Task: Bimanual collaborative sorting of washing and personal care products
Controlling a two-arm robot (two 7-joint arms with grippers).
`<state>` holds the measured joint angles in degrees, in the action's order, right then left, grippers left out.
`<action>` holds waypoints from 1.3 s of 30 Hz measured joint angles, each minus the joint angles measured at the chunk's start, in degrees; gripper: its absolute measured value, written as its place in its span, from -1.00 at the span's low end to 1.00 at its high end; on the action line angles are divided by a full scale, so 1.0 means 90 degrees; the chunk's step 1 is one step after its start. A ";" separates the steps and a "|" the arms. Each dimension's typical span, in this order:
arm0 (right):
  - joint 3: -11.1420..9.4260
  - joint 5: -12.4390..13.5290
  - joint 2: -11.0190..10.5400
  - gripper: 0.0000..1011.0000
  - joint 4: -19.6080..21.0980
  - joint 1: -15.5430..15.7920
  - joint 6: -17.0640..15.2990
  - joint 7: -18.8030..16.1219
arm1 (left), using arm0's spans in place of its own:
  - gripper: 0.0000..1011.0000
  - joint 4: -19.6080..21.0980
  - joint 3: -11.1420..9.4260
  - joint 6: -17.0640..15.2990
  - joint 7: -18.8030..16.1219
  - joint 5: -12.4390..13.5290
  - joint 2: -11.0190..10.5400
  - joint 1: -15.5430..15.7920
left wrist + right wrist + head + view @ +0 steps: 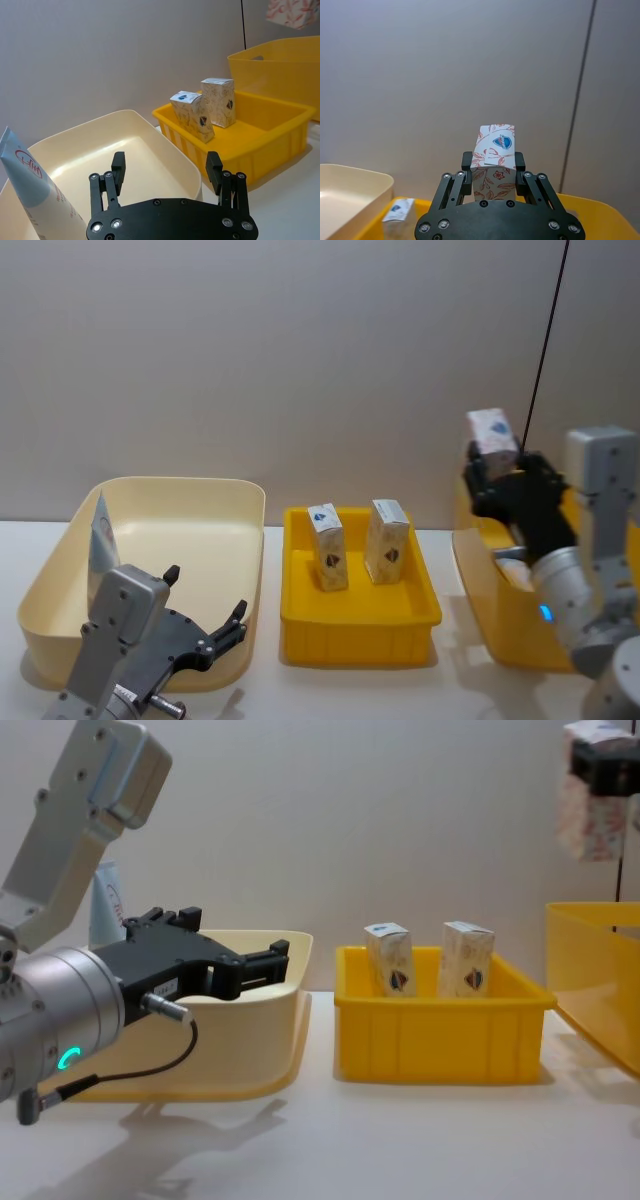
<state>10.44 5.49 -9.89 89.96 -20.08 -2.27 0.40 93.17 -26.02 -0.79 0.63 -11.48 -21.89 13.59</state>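
Observation:
A pale-blue squeeze tube (101, 540) with red print leans upright in the left end of the cream bin (243, 540). My left gripper (205, 597) hovers open over that bin's near rim, to the right of the tube (35, 195), with nothing between its fingers (118, 165). Two small white cartons (328, 547) (387, 541) stand in the small yellow bin (360, 625). My right gripper (497, 468) is raised above the large yellow bin (500, 635) and is shut on a third carton (496, 142), held upright.
The three bins stand in a row on the white table, cream at left, small yellow in the middle, large yellow at right. A plain grey wall is close behind. A thin black cable (545, 340) hangs near the right gripper.

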 joint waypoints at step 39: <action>-0.0906 -0.0027 -0.0146 -0.10 0.0308 0.0689 -0.1125 0.0332 | 0.98 0.0000 0.0000 0.0000 0.0000 0.0000 0.0000 0.0000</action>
<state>2.29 5.26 -11.21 92.73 -13.88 -12.39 3.39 93.18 -26.02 -0.79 0.63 -11.48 -21.89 13.59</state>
